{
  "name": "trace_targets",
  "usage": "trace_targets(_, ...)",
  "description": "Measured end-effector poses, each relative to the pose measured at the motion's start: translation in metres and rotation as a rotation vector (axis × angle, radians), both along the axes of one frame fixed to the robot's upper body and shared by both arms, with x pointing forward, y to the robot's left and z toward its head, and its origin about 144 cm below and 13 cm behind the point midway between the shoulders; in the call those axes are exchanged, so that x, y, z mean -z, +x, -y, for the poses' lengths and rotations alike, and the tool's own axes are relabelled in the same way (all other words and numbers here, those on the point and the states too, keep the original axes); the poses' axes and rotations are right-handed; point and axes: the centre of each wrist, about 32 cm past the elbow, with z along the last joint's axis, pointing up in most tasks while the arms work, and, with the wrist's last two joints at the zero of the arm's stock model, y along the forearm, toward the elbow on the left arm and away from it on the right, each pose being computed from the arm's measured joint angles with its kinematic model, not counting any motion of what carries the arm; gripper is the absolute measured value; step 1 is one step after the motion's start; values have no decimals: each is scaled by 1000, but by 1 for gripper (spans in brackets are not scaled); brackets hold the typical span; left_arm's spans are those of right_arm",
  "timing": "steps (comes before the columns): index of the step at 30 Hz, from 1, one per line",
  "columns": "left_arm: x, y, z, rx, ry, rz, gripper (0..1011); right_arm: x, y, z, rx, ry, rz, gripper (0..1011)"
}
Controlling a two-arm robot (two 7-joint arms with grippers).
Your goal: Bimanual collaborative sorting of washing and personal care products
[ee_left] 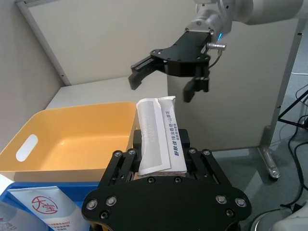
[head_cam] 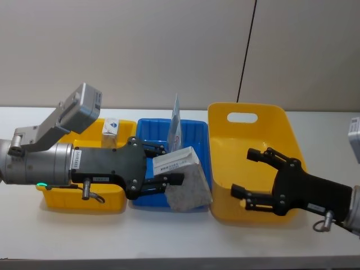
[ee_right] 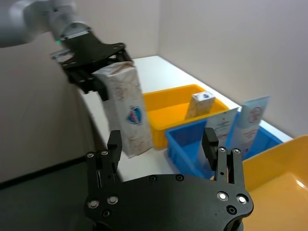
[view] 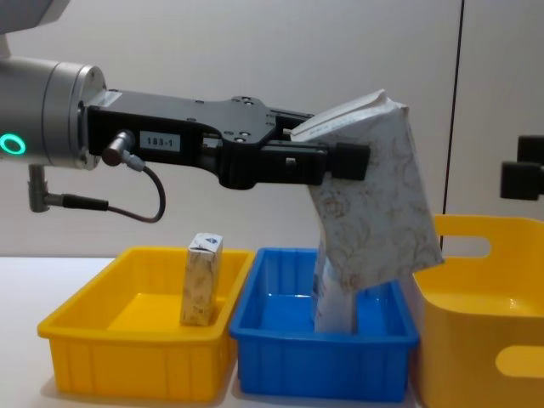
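Left claw (head_cam: 164, 165): closed on the cream pack (view: 374, 204), gripping it near its crimped, gabled top. The pack hangs tilted in the air over the blue bin (view: 323, 361), its lower end towards the big yellow bin (view: 476, 331).
- Pack: soft-looking cream wrapper with a faint floral pattern. One white side panel carries blue Chinese print, and another face has a small blue badge. I cannot read either.

Right claw (head_cam: 243, 171): fingers spread wide and holding nothing. It hovers over the front of the big yellow bin, facing the held pack and apart from it.

Bins: three smooth plastic bins stand in a row on the white worktop (head_cam: 169, 236).
- Low yellow tray (view: 127, 361), on the left: holds a small cream carton (view: 201, 280). The carton is upright, flat-topped and has the same pattern as the pack.
- Blue bin, in the middle: holds flat pale pouches (ee_right: 238, 122) standing on edge with straight tops. One shows a red ring logo (ee_left: 44, 206) with a character inside. In the chest view the held pack partly hides them.
- Big yellow bin, on the right: tall, with a slot handle in its wall and a bare floor.
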Motion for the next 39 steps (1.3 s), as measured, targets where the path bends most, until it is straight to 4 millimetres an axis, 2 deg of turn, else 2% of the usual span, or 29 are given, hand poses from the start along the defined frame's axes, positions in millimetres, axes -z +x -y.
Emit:
trace_targets(7, 0, 0, 0, 0, 0, 0, 376, -14, 6, 10, -120, -40, -14, 1000)
trace_targets(19, 0, 0, 0, 0, 0, 0, 376, -24, 14, 11, -196, -65, -18, 1000)
trace_targets(39, 0, 0, 0, 0, 0, 0, 376, -16, 24, -6, -207, -66, 2, 1000)
